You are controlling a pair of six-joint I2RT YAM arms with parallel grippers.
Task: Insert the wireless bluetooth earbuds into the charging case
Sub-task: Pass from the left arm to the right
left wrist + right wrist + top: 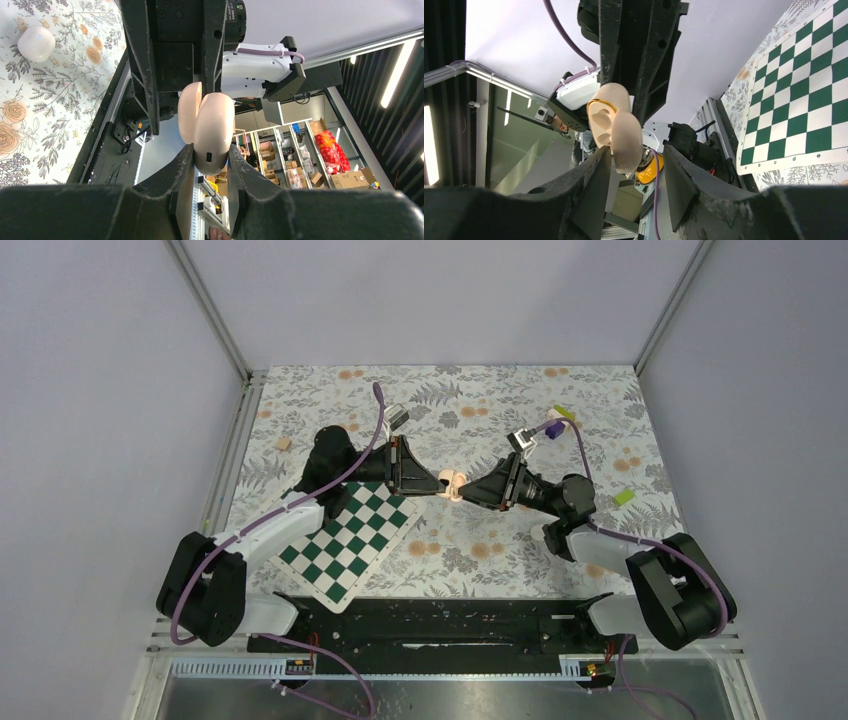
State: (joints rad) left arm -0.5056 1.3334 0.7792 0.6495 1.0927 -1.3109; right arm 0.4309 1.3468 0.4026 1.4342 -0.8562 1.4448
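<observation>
The charging case (450, 485) is pale peach and hangs in mid-air between the two arms with its lid open. My left gripper (211, 150) is shut on the case (215, 120), with the port slot facing the camera. My right gripper (638, 150) is open around the other end of the case (616, 125). Its left finger touches the case, and a gap remains at the right finger. An orange-rimmed recess shows inside the case. A small white rounded thing (36, 42) lies on the floral cloth. I cannot tell whether it is an earbud.
A green-and-white chessboard (350, 535) lies on the floral cloth under the left arm. A tan block (284, 444) sits far left, and yellow-green pieces (624, 496) lie at the right. A black rail (440, 625) runs along the near edge.
</observation>
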